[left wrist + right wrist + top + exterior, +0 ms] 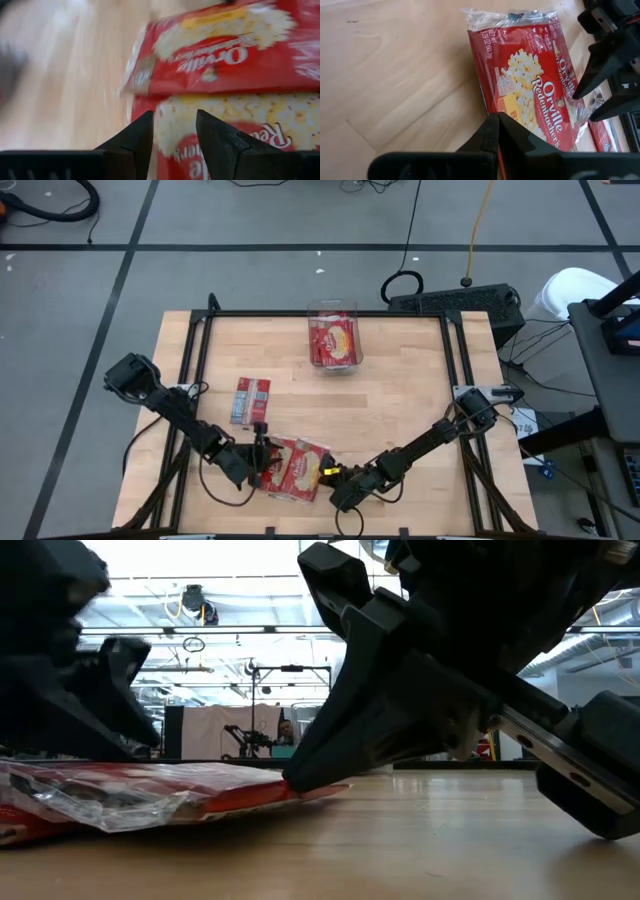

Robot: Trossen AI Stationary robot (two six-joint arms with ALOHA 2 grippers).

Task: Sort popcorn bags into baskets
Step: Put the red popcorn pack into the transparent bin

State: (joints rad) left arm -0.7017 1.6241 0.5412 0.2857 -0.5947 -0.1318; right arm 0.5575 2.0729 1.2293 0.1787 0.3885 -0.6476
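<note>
Two red popcorn bags (296, 468) lie overlapping on the wood near the table's front edge. My left gripper (174, 132) is open just above the one nearer to it (250, 125); that bag's end shows between the fingers, and I cannot tell whether they touch it. My right gripper (497, 127) is shut at the right end of the other bag (530, 85). A third bag (251, 400), partly silvery-blue, lies flat farther left. The clear basket (312, 330) stands at the far middle with red bags (334, 342) inside. My right gripper has its shut fingertips (295, 778) on the bag's right end edge (325, 790), slanting down at it from the table's right side. The bag lies flat on the table. Whether the edge is pinched between the fingers or only pressed on, I cannot tell.
A black frame (190, 380) runs around the wooden table top. Bare wood lies between the front bags and the basket. Cables and a dark box (455, 300) sit on the floor beyond the far edge.
</note>
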